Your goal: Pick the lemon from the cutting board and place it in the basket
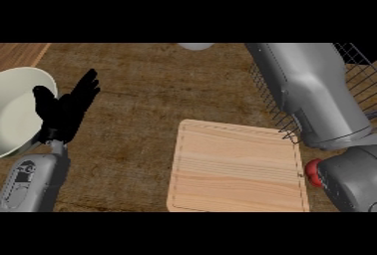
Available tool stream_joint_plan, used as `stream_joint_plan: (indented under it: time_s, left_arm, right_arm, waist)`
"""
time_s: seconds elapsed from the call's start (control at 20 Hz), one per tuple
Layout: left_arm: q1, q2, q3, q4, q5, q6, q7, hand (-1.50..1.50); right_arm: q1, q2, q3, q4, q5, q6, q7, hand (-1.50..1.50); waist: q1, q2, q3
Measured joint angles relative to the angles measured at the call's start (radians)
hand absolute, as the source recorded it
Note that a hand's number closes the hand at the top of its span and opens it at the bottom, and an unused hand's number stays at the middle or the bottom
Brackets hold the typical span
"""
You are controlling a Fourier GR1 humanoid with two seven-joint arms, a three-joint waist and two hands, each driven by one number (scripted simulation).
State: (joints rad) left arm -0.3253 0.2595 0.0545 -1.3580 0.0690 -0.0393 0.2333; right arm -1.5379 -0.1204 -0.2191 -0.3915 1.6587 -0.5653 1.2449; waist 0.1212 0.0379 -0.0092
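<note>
Over at the right of the counter, the right forearm (313,94) stretches away from us, right across the wire basket (361,64), and its hand is out of sight past the top edge, so I cannot tell what its fingers are doing. And the lemon? Nowhere to be seen! The cutting board (239,169) lies bare in the near middle, pale wood with nothing on it. Whether the fruit is already in that hidden hand or down in the basket behind the arm, I cannot say.

My read on the lemon as a thing to handle: light, firm, with a waxy rind that could slide, and rounded enough to roll. Best taken across its fat middle, fingers on one side and thumb opposite, not by the tapered ends. It should survive a short drop into wire.

Now the poses. The left hand (66,109) rests at the left, fingers straight, slightly spread and pointing far, holding nothing, just beside a pale bowl (18,114). The right arm angles from the near right corner up over the basket's near wall. A red object (314,173) peeks out beside it at the board's right edge.
</note>
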Motion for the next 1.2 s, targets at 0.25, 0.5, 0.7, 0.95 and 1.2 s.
stream_joint_plan:
  time_s: [0.25,0.5,0.7,0.95,1.2]
  left_arm:
    - [0.004,0.013,0.018,0.0,0.009,-0.004,0.002,0.0]
    - [0.024,0.012,0.025,0.002,0.01,0.0,-0.005,0.0]
    - [0.037,0.026,0.041,0.006,0.015,-0.006,-0.012,0.0]
    - [0.056,0.028,0.048,-0.005,0.017,-0.005,-0.015,0.0]
    - [0.06,0.025,0.056,0.002,0.015,0.006,-0.016,0.0]
  right_arm:
    - [0.003,-0.027,-0.049,0.021,0.073,0.015,0.015,1.5]
    - [0.034,-0.022,-0.105,0.02,0.139,0.02,0.019,1.5]
    - [0.074,-0.001,-0.146,-0.003,0.194,0.015,0.016,1.5]
    - [0.141,0.034,-0.202,-0.057,0.249,-0.016,0.008,1.5]
    - [0.232,0.03,-0.266,-0.142,0.32,-0.055,0.003,-1.5]
  waist:
    - [-0.02,-0.005,0.002]
    - [-0.036,-0.01,0.004]
    - [-0.051,-0.015,0.005]
    - [-0.063,-0.019,0.007]
    - [-0.083,-0.019,0.007]
